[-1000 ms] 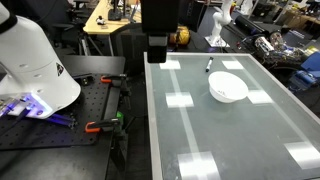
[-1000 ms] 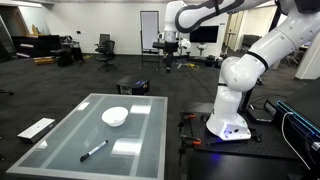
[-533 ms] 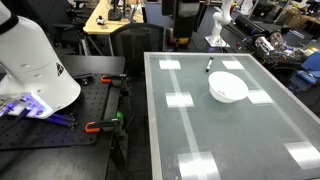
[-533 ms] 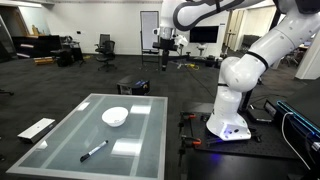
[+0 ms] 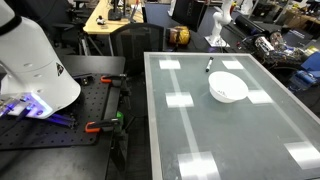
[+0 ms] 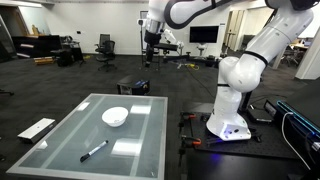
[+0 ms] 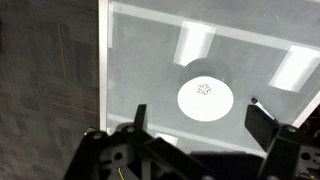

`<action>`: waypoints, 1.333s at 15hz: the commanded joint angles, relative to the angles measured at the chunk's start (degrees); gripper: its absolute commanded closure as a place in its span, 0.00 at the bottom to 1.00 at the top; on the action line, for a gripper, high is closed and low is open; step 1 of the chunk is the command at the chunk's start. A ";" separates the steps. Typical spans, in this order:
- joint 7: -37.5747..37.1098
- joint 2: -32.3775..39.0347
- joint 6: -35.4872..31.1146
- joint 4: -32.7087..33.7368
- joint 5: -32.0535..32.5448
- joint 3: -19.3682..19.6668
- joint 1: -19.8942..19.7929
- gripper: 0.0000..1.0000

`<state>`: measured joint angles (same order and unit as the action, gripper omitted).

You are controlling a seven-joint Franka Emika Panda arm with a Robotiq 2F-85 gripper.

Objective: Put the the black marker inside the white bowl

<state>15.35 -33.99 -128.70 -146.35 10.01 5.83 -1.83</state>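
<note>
Tool (image 7: 197,112): fingers spread wide, holding nothing, high above the table (image 5: 200,135).
White bowl (image 7: 205,99): far beneath tool, framed between its fingers.
Black marker (image 5: 209,64): on table near bowl, well apart from tool.

Glass-topped counter (image 5: 200,130) lies well below the fingers (image 7: 262,125) and carries pale rectangular markings. Dark carpeted floor (image 6: 60,90) surrounds it. A black perforated bench (image 5: 60,120) adjoins the counter. Office chairs (image 6: 103,46) stand far beyond, before a white wall (image 6: 90,15).
</note>
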 commanded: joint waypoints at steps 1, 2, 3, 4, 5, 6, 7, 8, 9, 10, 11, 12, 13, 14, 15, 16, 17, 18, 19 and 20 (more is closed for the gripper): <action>-0.03 6.30 -6.18 4.10 -0.94 -1.42 2.54 0.00; 0.15 7.84 -7.92 4.90 -1.26 -1.88 3.36 0.00; 0.46 9.16 -9.54 5.55 -1.60 -2.21 4.22 0.00; 0.66 10.58 -11.15 6.22 -1.81 -2.64 4.99 0.00; 0.90 12.05 -12.71 6.92 -2.11 -3.10 5.86 0.00; 1.27 13.38 -14.26 7.53 -2.51 -3.46 6.71 0.00; 1.50 14.74 -15.74 8.16 -2.84 -3.89 7.47 0.00; 1.80 16.06 -16.86 8.85 -3.31 -4.34 8.22 0.00; 1.97 17.33 -18.05 9.43 -3.53 -4.89 8.80 0.00; 2.22 18.62 -19.27 9.98 -3.75 -5.46 9.43 0.00; 2.70 19.82 -20.42 10.51 -3.92 -5.87 9.93 0.00; 3.24 20.97 -21.51 10.96 -3.95 -6.29 10.39 0.00; 4.23 22.25 -22.87 11.38 -4.13 -6.51 10.97 0.00; 5.45 23.50 -24.05 11.82 -4.20 -6.81 11.40 0.00; 6.80 24.83 -25.35 12.21 -4.73 -6.98 11.93 0.00; 8.02 26.00 -26.62 12.49 -5.08 -7.17 12.21 0.00; 9.79 27.30 -27.69 12.87 -6.13 -7.27 12.76 0.00; 11.28 28.38 -28.56 13.10 -6.92 -7.47 13.06 0.00; 12.92 29.65 -29.38 13.40 -7.75 -7.67 13.26 0.00; 14.95 31.01 -30.01 13.67 -8.89 -7.90 13.52 0.00</action>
<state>24.79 -7.11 -156.52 -134.98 4.33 -1.45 11.09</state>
